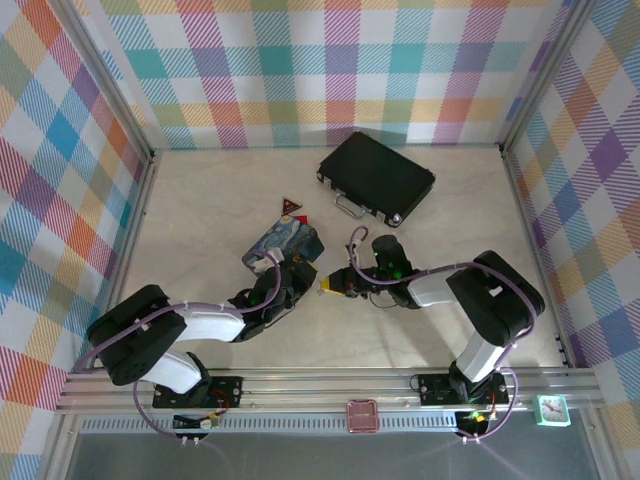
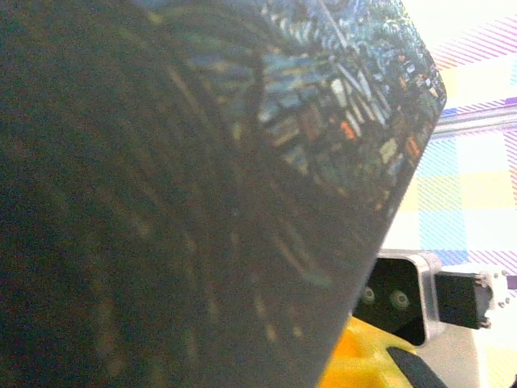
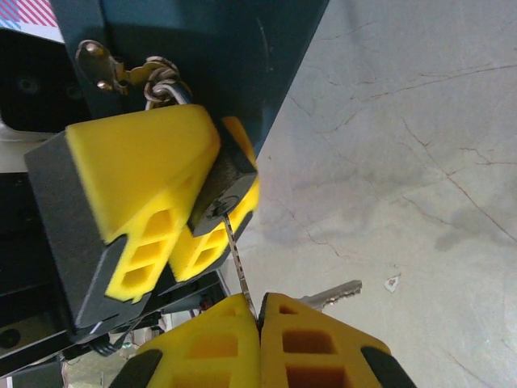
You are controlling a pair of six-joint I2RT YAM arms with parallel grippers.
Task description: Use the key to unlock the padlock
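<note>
3 plaid walls [image 1: 330, 70] in pastel checks enclose a pale, marble-veined tabletop [image 1: 200, 200], evenly lit; an aluminium rail [image 1: 300, 384] runs along its near edge.

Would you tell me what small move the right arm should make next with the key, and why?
Probably ease the right tool forward along the line of the key, seating the blade deeper before any turn. Its tip seems only just at the keyhole of the padlock, which the left tool clamps, and most of the blade is bare.

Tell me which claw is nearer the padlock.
Left. The left claw clamps the padlock; the right claw stands apart, holding the key at its keyhole.
</note>
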